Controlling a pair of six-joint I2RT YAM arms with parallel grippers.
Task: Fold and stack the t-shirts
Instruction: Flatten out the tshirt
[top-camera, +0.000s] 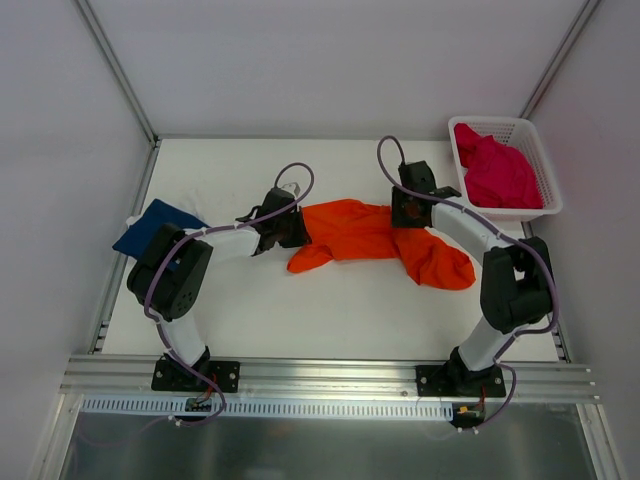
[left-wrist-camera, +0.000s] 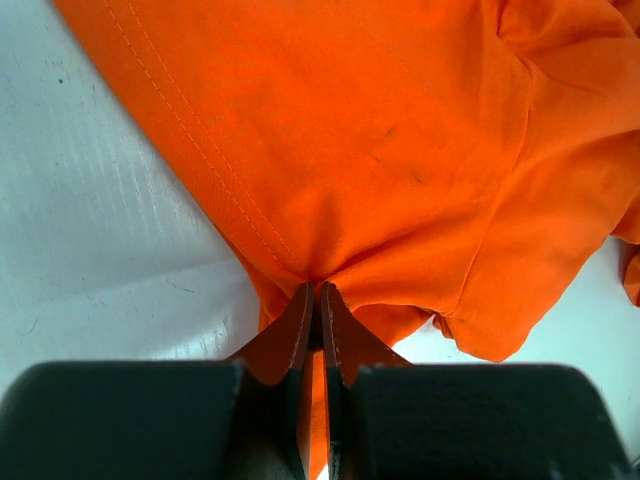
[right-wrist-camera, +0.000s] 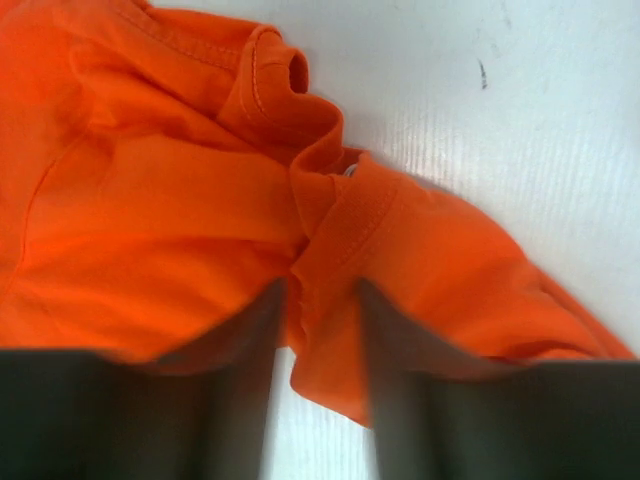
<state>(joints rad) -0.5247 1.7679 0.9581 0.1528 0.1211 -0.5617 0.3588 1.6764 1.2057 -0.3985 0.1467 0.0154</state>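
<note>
Left gripper (left-wrist-camera: 318, 292) pinches tight on one orange t-shirt (top-camera: 365, 232) at the middle of the table (top-camera: 300, 320). Right gripper (right-wrist-camera: 320, 292) straddles a fold of it, grip unclear. One basket (top-camera: 510, 127) holds one magenta t-shirt (top-camera: 497, 172). One navy t-shirt (top-camera: 155, 228) lies far left.

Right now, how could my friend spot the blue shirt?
Start at the white table and go to its left edge. The navy blue t-shirt lies there, folded flat. It is the only dark one: the orange t-shirt sprawls mid-table, the magenta t-shirt sits in the basket.
</note>
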